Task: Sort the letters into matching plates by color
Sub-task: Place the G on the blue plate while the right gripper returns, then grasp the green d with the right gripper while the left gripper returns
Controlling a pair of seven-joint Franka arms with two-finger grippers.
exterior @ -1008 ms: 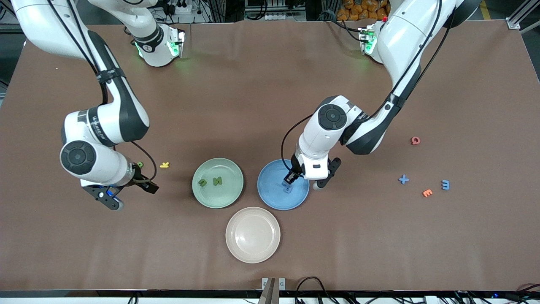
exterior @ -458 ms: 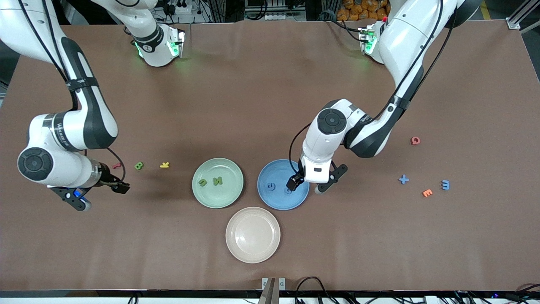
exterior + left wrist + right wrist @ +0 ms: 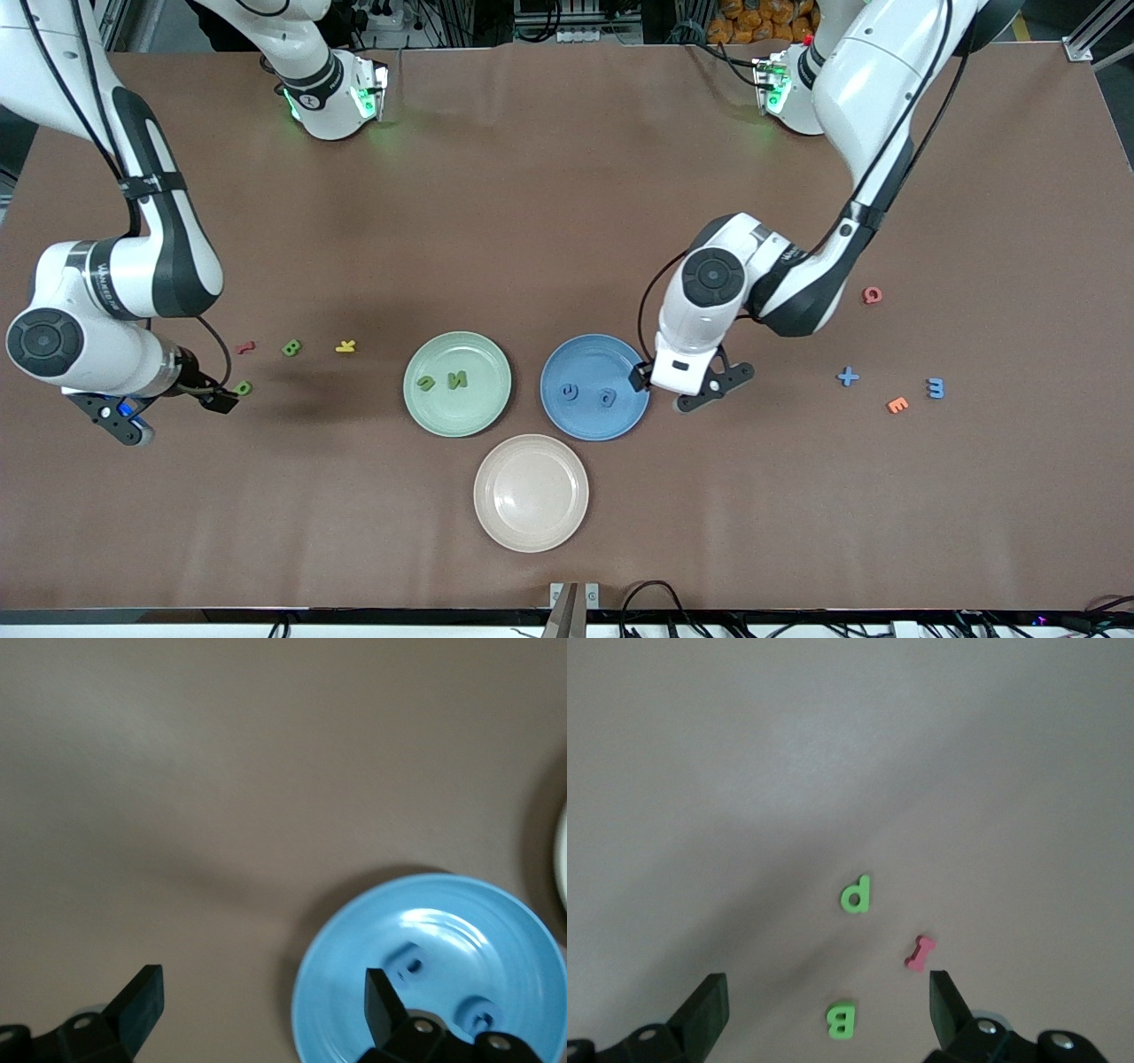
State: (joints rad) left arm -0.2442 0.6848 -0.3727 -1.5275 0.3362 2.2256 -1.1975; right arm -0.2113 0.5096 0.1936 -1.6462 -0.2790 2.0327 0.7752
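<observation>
— Starting nearest: what's on the counter [image 3: 567, 221]?
— Beige plate [image 3: 531, 493], bare. Farther, green plate [image 3: 457, 383] holding two green letters [image 3: 441, 382]; blue plate [image 3: 594, 387] holding two blue letters [image 3: 588, 394].
— Grippers?
— Left gripper [image 3: 680, 390] released, at the blue plate's rim. Right gripper [image 3: 173, 416] released above the counter near a green letter "p" [image 3: 856, 895]; green "B" [image 3: 291, 348] farther

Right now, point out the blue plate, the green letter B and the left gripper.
blue plate [image 3: 562, 419]: front view, bare rim.
green letter B [image 3: 291, 348]: front view, its middle.
left gripper [image 3: 682, 390]: front view, midway between fingertips.
</observation>
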